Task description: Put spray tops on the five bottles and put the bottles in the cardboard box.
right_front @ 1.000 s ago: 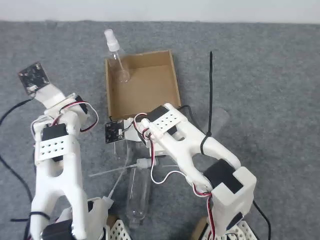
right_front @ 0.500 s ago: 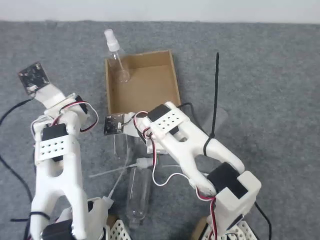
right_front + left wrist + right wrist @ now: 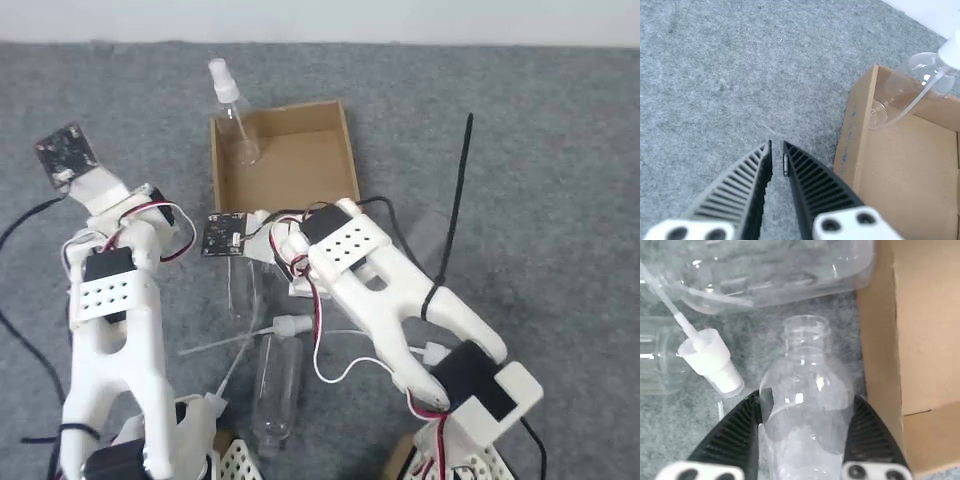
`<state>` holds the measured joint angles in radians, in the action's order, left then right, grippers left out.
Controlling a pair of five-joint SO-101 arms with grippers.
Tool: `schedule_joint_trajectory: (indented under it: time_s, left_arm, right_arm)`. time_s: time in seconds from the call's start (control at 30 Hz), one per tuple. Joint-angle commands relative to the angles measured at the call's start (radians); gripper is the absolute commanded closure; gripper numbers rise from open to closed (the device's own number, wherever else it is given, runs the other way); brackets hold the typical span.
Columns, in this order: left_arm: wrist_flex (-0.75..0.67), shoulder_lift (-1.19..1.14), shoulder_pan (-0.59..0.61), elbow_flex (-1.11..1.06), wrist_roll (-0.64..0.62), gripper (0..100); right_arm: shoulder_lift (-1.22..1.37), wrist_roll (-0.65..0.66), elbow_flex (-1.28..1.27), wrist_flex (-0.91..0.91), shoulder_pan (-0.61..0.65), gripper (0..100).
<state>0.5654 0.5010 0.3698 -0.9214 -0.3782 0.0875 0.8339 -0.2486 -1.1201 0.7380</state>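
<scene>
A clear bottle (image 3: pixel 805 405) with an open neck lies between the fingers of my right gripper (image 3: pixel 802 440), which press its sides; from above it is seen at the box's near corner (image 3: pixel 243 290). Beside it lies another clear bottle (image 3: pixel 277 385) with a white spray top (image 3: pixel 710 362) by its base. A third bottle (image 3: pixel 765 270) lies just beyond. The cardboard box (image 3: pixel 290 190) holds one bottle with a spray top (image 3: pixel 232 110), leaning in its far left corner. My left gripper (image 3: pixel 777 145) hangs shut over the carpet beside the box's wall (image 3: pixel 855 130).
Grey carpet covers the table. A loose dip tube (image 3: pixel 215 345) lies by the fallen bottle. A black cable tie (image 3: pixel 455 210) sticks up from the right arm. Open carpet lies to the right of the box.
The right arm has swung: its wrist shifted slightly left towards the box's corner while its elbow and the black cable tie moved right. The left arm has kept still.
</scene>
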Motion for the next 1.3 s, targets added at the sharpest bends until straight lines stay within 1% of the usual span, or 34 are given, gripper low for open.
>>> schedule_joint_trajectory:
  time_s: [0.0,0.17,0.47,0.57,0.93,1.03,1.27]
  left_arm:
    - [-0.031,0.046,0.003,0.013,-0.003,97]
    - [-0.031,0.046,0.003,0.013,-0.003,97]
    - [-0.029,0.052,0.008,-0.007,-0.003,97]
    - [-0.031,0.052,0.023,-0.007,-0.003,97]
    - [-0.032,0.052,0.018,-0.007,-0.003,97]
    - [-0.032,0.052,0.018,-0.007,-0.003,97]
    - [-0.032,0.052,0.018,-0.005,-0.003,97]
  right_arm:
    - [-0.085,-0.054,0.035,-0.008,-0.012,90.7]
    - [-0.139,-0.181,0.035,-0.008,-0.012,90.7]
    - [-0.242,-0.299,0.026,-0.015,-0.018,90.7]
    - [-0.266,-0.348,0.029,-0.07,-0.012,90.7]
    - [-0.314,-0.494,0.026,-0.213,-0.016,90.7]
    - [-0.318,-0.523,0.026,-0.22,-0.019,90.7]
    - [-0.387,-0.529,-0.058,-0.209,-0.015,90.7]
